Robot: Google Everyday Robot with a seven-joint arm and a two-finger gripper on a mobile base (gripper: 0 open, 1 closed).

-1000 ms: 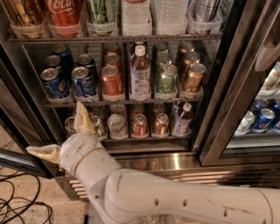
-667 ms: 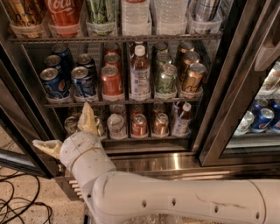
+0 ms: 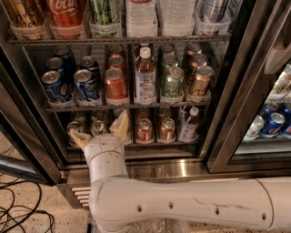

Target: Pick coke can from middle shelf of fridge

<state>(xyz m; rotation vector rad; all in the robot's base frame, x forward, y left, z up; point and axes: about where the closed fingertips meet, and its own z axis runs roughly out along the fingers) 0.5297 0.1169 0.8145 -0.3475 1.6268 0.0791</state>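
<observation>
The coke can (image 3: 116, 84), red with a silver top, stands at the front of the middle shelf (image 3: 182, 106) of the fridge (image 3: 248, 98), between blue Pepsi cans (image 3: 86, 86) on its left and a clear bottle (image 3: 145, 79) on its right. More red cans stand in a row behind it. My gripper (image 3: 98, 127) is open and empty, below the middle shelf and a little left of the coke can, in front of the bottom-shelf cans. One cream finger (image 3: 120, 124) points up just under the coke can.
Green cans (image 3: 173, 83) and bronze cans (image 3: 200, 82) stand right of the bottle. A tall red Coca-Cola can (image 3: 67, 13) is on the top shelf. The steel base (image 3: 173, 169) lies below. A second door with blue cans (image 3: 273, 124) is at right. Cables (image 3: 20, 214) lie on the floor.
My gripper has moved right and slightly down, from the fridge's lower left toward the spot beneath the coke can. The cans have not moved.
</observation>
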